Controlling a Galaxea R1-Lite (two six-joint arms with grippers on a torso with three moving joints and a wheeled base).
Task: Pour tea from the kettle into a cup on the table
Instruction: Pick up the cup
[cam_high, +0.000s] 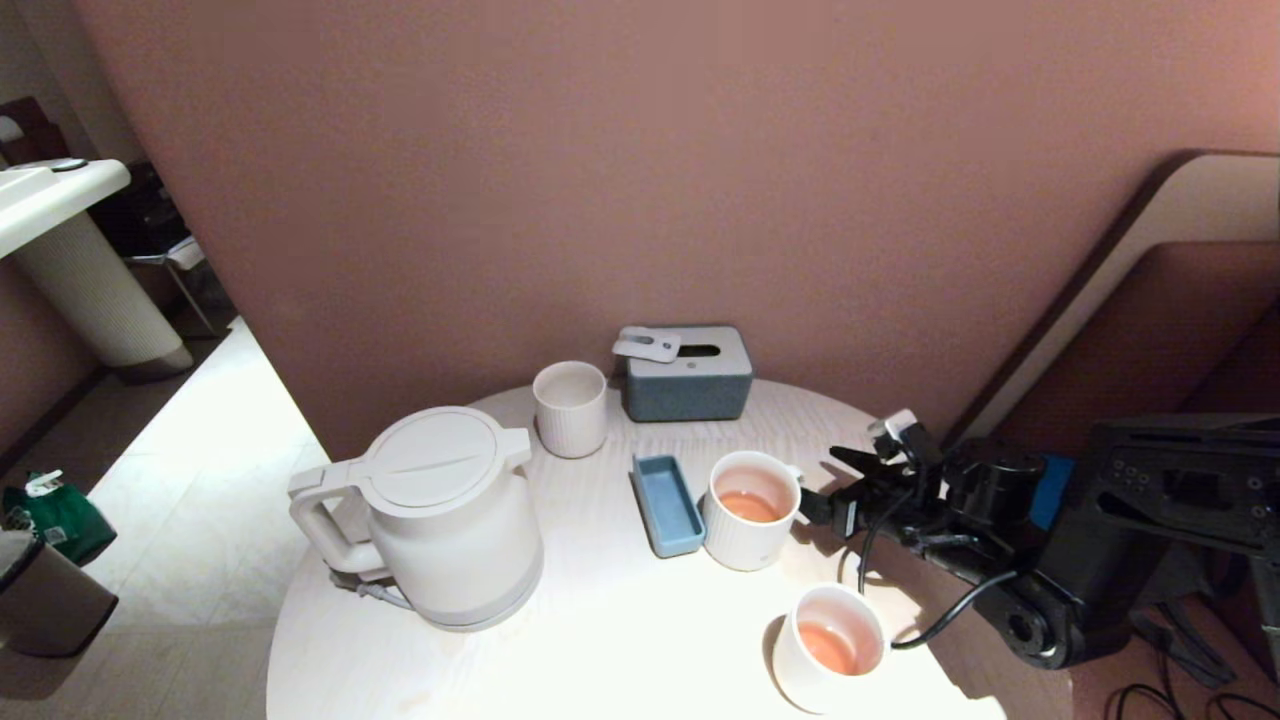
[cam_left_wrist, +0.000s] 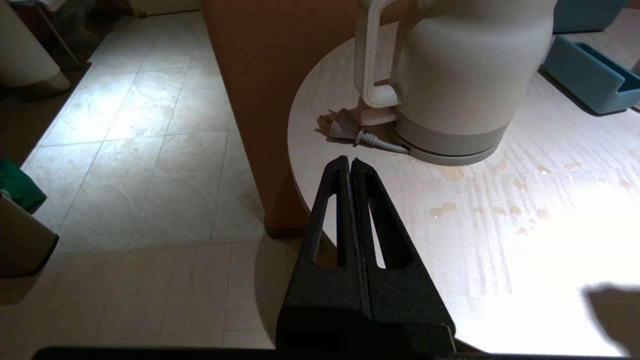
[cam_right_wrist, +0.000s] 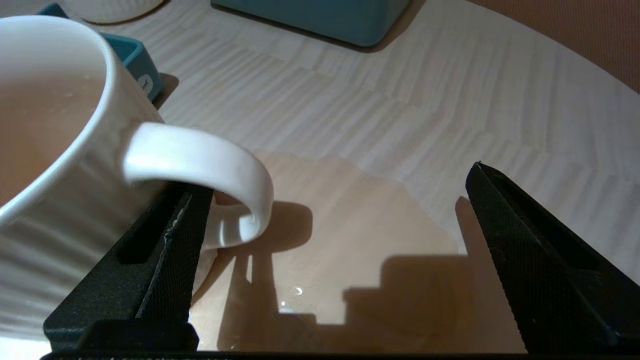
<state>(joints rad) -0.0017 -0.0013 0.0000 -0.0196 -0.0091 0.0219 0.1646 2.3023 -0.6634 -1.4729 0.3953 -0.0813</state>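
The right arm reaches in level from three o'clock, its right gripper (cam_high: 835, 487) spread wide and released, one finger (cam_right_wrist: 170, 250) tucked under the handle of the cup (cam_high: 750, 510), which holds tea (cam_high: 750, 506). The left gripper (cam_left_wrist: 350, 162) is clenched on nothing, off the table (cam_high: 600, 620) edge near eight o'clock. The kettle (cam_high: 440, 520) stands at nine o'clock. Tea puddles the pale wood beside the cup, with a plain brown wall behind
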